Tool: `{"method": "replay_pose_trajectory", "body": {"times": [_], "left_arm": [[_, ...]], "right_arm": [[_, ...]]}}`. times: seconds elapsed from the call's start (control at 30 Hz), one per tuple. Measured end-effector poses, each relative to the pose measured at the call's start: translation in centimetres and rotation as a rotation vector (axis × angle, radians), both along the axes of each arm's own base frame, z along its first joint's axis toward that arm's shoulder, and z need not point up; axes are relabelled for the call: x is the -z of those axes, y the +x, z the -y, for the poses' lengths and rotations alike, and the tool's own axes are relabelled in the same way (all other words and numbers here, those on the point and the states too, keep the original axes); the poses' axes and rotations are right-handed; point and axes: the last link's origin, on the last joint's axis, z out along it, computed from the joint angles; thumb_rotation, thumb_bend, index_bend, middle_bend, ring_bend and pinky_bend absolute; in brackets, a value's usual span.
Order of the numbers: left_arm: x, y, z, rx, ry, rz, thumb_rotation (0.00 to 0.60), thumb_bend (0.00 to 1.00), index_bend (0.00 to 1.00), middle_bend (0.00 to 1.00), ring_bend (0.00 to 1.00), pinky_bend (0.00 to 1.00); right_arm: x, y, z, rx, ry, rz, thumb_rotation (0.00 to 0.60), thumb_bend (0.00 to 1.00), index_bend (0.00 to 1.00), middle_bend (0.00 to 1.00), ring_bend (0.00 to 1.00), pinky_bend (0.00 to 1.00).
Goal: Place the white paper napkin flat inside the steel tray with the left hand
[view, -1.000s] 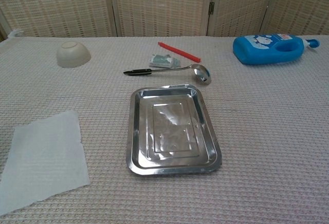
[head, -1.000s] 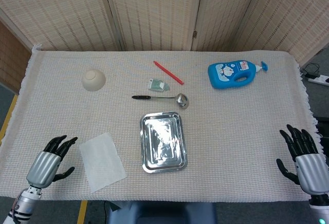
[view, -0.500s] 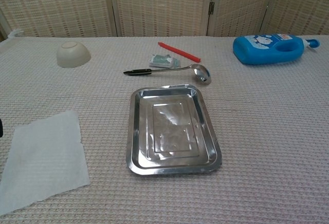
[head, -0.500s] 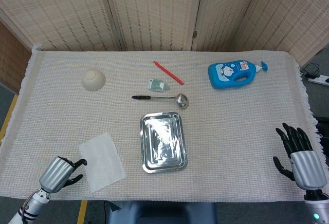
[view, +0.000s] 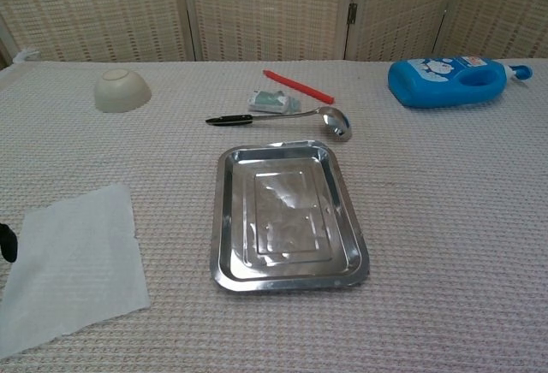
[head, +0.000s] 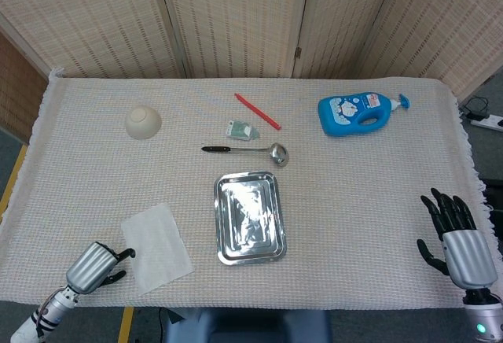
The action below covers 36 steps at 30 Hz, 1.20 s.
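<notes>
Napkin (head: 156,248) lies flat on the surface (head: 354,201), at 9 o'clock of the steel tray (head: 249,218), apart from it, not inside. Left hand (head: 97,264) sits just beside the napkin's 9 o'clock edge, fingers curled in, fingertips (view: 8,242) at the paper's edge; contact unclear, nothing gripped. Right hand (head: 456,237) is at 3 o'clock near the surface edge, fingers spread, holding nothing.
</notes>
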Motion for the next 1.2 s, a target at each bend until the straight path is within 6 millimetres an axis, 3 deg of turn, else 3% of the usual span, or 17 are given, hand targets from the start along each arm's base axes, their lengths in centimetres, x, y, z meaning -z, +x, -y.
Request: {"method": "replay_pose_trajectory", "body": {"times": [0.5,1.0,1.2], "left_arm": [[1.3,-0.2,-1.2,-0.009,-0.011,-0.026,0.600,0.21,0.48,1.00,1.00,1.00],[3.1,1.4,-2.5,-0.001,-0.024,0.060,0.600,0.21,0.50,1.00,1.00,1.00],[3.7,1.8,-2.6,-0.013,-0.043,0.098,0.600,0.32,0.49,1.00,1.00,1.00]], "right_arm": [[-0.7,-0.1,-0.2,0.012,-0.038,0.000,0.600,0.43,0.00,0.00,0.00,0.00],[-1.5,-0.4,0.3,0.033,-0.124,-0.014,0.600,0.43,0.00,0.00,0.00,0.00],[-1.7,-0.4,0.4,0.037,-0.124,-0.006,0.600,0.43,0.00,0.00,0.00,0.00]]}}
